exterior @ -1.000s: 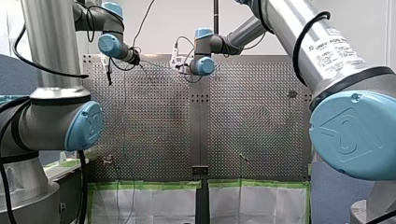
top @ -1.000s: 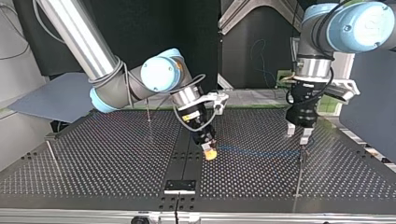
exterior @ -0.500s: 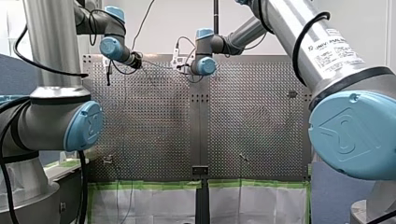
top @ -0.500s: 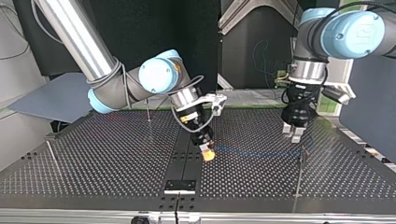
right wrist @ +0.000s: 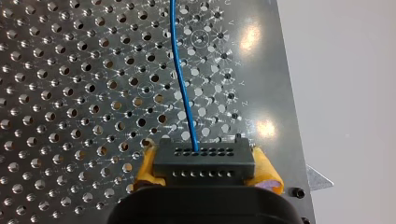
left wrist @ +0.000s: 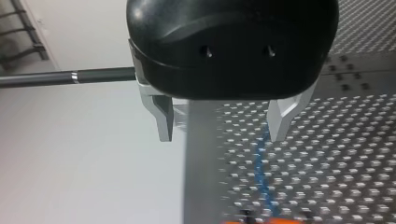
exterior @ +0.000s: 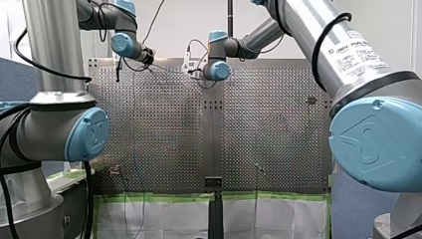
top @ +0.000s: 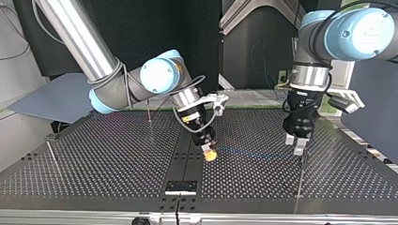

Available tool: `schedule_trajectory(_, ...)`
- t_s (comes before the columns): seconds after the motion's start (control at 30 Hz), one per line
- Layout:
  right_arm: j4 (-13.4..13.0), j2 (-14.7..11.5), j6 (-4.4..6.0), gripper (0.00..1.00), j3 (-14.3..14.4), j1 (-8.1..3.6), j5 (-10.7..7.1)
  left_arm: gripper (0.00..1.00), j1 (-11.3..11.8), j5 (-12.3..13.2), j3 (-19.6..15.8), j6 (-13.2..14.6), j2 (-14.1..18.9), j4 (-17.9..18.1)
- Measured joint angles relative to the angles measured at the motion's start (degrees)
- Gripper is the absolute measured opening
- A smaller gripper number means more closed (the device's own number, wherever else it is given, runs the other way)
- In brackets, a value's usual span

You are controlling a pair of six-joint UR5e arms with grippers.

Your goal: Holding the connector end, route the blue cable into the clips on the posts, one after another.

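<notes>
From the front, my left arm [exterior: 123, 45] had swung slightly higher and inward since a moment before, while my right arm [exterior: 217, 69] held its place. From across the table [top: 94, 173], the left gripper [top: 294, 144] had dropped back toward the thin post [top: 300, 176] with its metal fingers apart and empty. The right gripper [top: 210, 153] stayed put, and the blue cable [top: 258, 152] ran from it toward that post. The left wrist camera showed the cable beneath its spread fingers. The right wrist camera showed yellow pads [right wrist: 266, 170] clamped on the black connector [right wrist: 203, 161].
</notes>
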Motion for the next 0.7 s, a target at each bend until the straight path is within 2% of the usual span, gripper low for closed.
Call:
schedule_trajectory(0.17, -0.01, 0.01, 0.0, 0.0, -0.02, -0.03, -0.08, 1.0, -0.94, -0.33, 1.34, 0.5, -1.53, -0.36)
schedule_trajectory(0.43, 0.05, 0.02, 0.0, 0.0, -0.02, -0.14, -0.16, 1.0, -1.86, -0.97, 1.53, 1.12, -3.45, -0.83)
schedule_trajectory(0.7, 0.05, 0.02, 0.01, 0.0, 0.01, -0.15, -0.16, 1.0, -2.16, -3.02, 1.56, 1.47, -4.84, 1.14)
